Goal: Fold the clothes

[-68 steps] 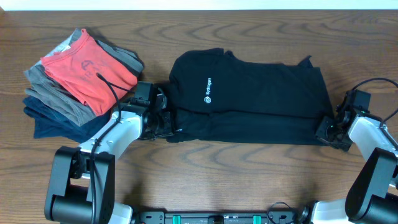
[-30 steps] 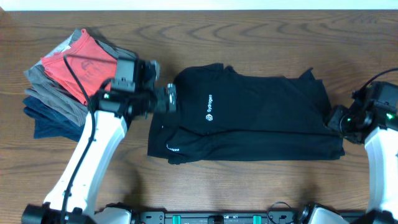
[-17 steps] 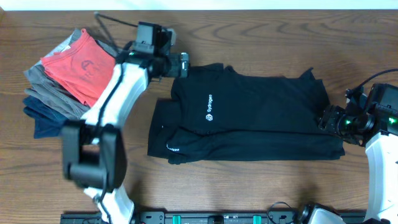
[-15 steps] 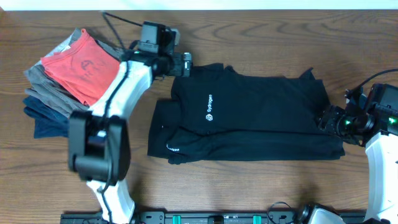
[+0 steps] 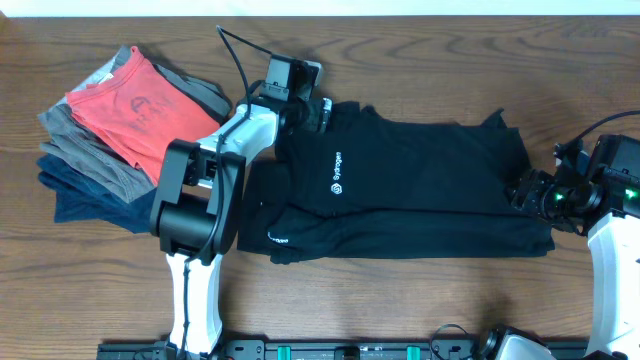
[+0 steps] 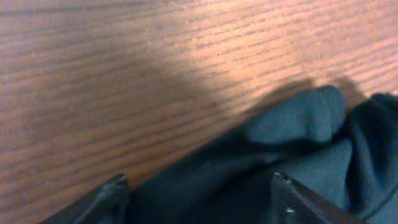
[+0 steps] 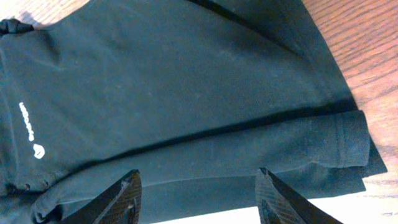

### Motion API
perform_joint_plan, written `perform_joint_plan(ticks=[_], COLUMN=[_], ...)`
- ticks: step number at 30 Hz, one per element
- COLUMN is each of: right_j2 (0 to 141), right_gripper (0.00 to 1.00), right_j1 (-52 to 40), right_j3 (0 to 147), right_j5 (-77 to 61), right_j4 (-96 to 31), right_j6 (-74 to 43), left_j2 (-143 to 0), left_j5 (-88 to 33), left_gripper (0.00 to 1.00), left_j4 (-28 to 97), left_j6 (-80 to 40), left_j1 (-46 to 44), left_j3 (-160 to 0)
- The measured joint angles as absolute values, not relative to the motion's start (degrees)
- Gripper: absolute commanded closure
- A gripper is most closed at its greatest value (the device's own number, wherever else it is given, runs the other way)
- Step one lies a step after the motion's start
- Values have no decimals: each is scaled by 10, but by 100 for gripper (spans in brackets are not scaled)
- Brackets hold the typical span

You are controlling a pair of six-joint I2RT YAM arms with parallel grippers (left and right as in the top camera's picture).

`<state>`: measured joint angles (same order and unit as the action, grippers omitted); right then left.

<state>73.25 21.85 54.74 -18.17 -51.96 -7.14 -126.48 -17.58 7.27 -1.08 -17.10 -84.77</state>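
A black shirt (image 5: 420, 170) lies partly folded across the middle of the tabletop (image 5: 450, 60). The left hand (image 5: 318, 108) sits open at its far logo-end corner, likely to pinch it. The right hand (image 5: 530, 190) hovers open beside the opposite end.

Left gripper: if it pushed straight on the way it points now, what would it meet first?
The black shirt: its bunched edge lies right ahead of the left gripper, whose jaws stand open, with bare table beyond. Whether the tips touch the cloth is unclear from the left wrist view.
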Motion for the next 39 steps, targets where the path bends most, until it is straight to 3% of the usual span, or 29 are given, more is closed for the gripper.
perform_joint_plan(ticks=[4, 5, 10, 13, 23, 30, 39], right_j2=[733, 733, 736, 751, 898, 1010, 1140], right_gripper=[51, 55, 63, 52, 41, 45, 48], right_j1=[218, 218, 218, 217, 167, 135, 129], right_j3=[547, 547, 547, 547, 587, 602, 603], right_j5=[-181, -180, -180, -180, -142, -128, -121], right_j4=[-514, -513, -502, -482, -260, -60, 60], right_j6=[-70, -70, -69, -63, -48, -50, -81], left_j2=[-1267, -1268, -1267, -1253, -1135, -1131, -1131], left_j5=[-175, -176, -176, -182, -225, -229, -232], left_gripper=[91, 94, 94, 94, 94, 94, 94], left_j4=[79, 83, 91, 109, 212, 320, 346], left_j6=[-10, -12, -34, -62, -117, -123, -123], left_j1=[-171, -171, -171, -170, -170, -170, -170], left_j3=[-849, -849, -849, -849, -853, -855, -855])
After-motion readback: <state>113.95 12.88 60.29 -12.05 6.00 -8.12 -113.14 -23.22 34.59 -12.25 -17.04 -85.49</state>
